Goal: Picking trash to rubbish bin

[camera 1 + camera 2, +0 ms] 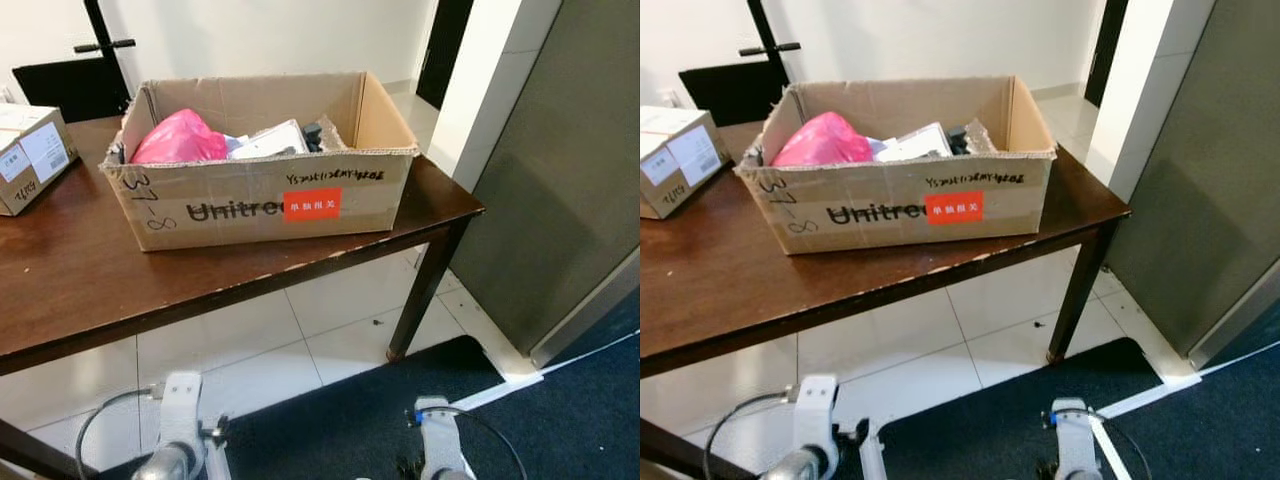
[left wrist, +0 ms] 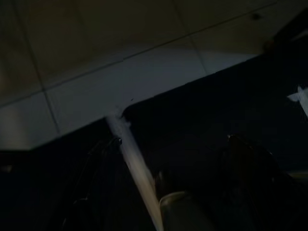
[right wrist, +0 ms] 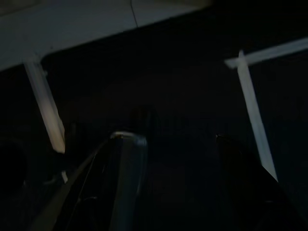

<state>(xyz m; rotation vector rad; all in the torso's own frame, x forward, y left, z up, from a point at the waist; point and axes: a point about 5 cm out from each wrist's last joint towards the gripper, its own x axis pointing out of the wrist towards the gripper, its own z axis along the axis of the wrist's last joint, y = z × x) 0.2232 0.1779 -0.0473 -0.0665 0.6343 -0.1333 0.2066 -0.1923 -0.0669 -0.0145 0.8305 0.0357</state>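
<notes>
An open cardboard box (image 1: pixel 260 203) marked "Unitree" stands on a dark wooden table (image 1: pixel 80 270). Inside it lie a pink plastic bag (image 1: pixel 180 138), a white packet (image 1: pixel 270 140) and something dark (image 1: pixel 312 133) toward the back right. Both silver arms hang low at the front, well short of the table: the left arm (image 1: pixel 180 430) and the right arm (image 1: pixel 435 440). In the dim wrist views my left gripper (image 2: pixel 173 139) and right gripper (image 3: pixel 172 136) point down at the floor, fingers apart, holding nothing.
A small taped carton (image 1: pixel 30 155) sits at the table's left edge. The table leg (image 1: pixel 425 285) stands on white tiles. A dark blue carpet (image 1: pixel 400 400) with white tape lines lies under my arms. A grey panel (image 1: pixel 560 180) rises on the right.
</notes>
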